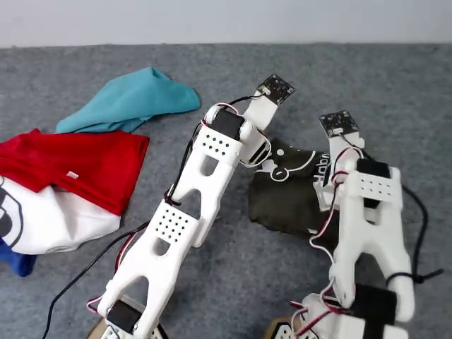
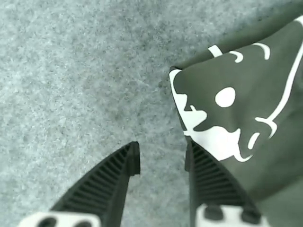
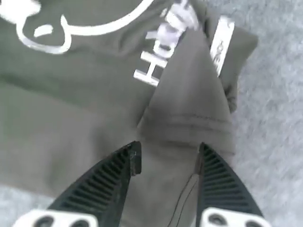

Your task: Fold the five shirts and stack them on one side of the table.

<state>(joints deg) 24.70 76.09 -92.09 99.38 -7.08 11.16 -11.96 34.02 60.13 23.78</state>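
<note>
Bench [image 1: 296,70] comes first: it is grey and fuzzy, and it holds everything. Two white arms stand on it side by side, the left arm [image 1: 205,176] and the right arm [image 1: 367,212], and both lean out to the same shirt. I count five shirts, one of each colour. The red shirt [image 1: 85,166] lies on top of the white shirt [image 1: 56,222], well off to the left of the arms. The dark shirt [image 1: 289,194] with white drawings lies fairly flat in the middle, between the two arms and partly under them. It is about as wide as it is deep, so I cannot pick out a long side. The teal shirt [image 1: 134,102] is at the far edge of the red one, and the two seem to touch. A small bit of blue shirt [image 1: 18,261] peeks out from under the white one. Only the dark one looks partly folded so far. The left jaws are open and hold nothing. They sit right at the left edge of the dark shirt, with one finger over the cloth and the other over bare bench. The right jaws are open too and hold nothing, with dark cloth under both fingers, near the shirt's right side. Both arms are close to the dark shirt, so I think it is the one to finish folding, one arm at each side.
</note>
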